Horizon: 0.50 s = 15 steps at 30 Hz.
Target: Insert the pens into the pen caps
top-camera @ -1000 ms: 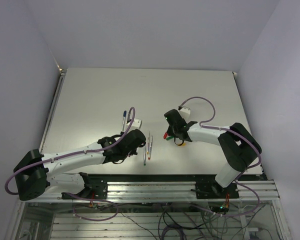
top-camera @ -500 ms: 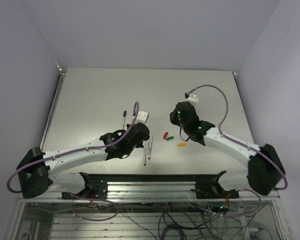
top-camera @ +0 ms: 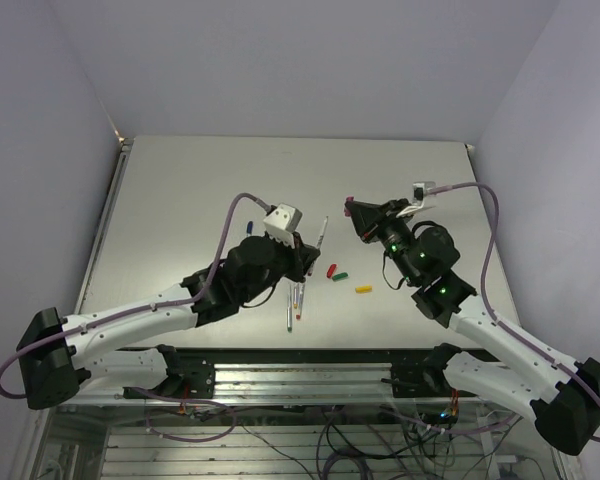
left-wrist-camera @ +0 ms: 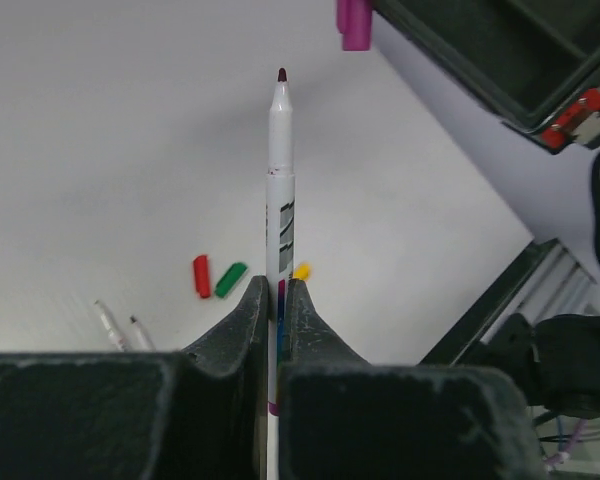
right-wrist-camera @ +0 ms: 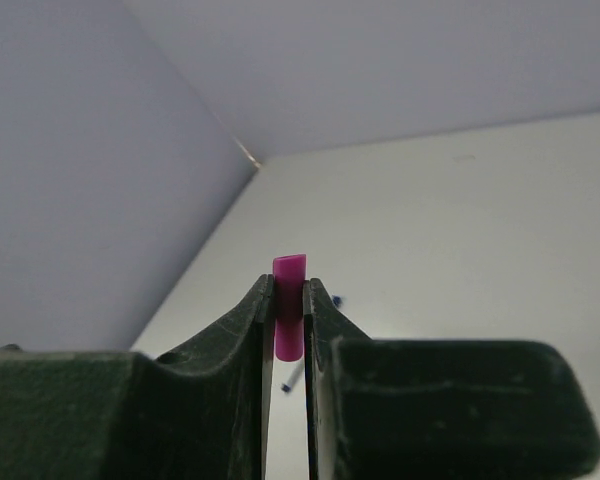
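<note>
Clamped low on the barrel by left gripper (left-wrist-camera: 278,318): pen (left-wrist-camera: 279,190), tip raised toward magenta cap (left-wrist-camera: 355,25), just short of it, probably lining up for insertion. Pinched tight in right gripper (right-wrist-camera: 288,292): that cap. Pale barrel, dark reddish tip, magenta band. Well below the cap, lying loose: red cap (left-wrist-camera: 201,276), green cap (left-wrist-camera: 231,279), yellow cap (left-wrist-camera: 301,271).

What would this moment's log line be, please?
left gripper: shut on pen | right gripper: shut on magenta cap | pen not inserted | loose: red cap, green cap, yellow cap
</note>
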### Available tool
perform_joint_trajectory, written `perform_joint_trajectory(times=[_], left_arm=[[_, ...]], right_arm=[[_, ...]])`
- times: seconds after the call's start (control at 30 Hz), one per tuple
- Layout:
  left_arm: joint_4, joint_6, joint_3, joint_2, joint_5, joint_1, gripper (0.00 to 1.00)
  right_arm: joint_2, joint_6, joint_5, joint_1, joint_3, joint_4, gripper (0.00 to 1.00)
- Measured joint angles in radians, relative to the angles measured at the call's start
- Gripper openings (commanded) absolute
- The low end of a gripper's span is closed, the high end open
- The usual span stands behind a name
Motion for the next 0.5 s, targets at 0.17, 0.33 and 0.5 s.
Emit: perform_joint_trajectory(times=[0.17,0.33,0.5], left_arm=[[0.102,-0.023,-0.026,-0.025,0.082,0.000,0.07],[0.164,-0.049,-0.056,-0.035,0.127,0.000,0.07],[0.223,-0.076,-0.090,-0.041,0.145,0.000,0.07]], right_arm=[[-0.001,-0.020,-0.061,0.001,-0.008,0.128,0.00],[0.004,-0.024,-0.105,0.002,-0.008,0.228,0.00],[0.018,-0.023,-0.132,0.005,-0.008,0.285,0.00]])
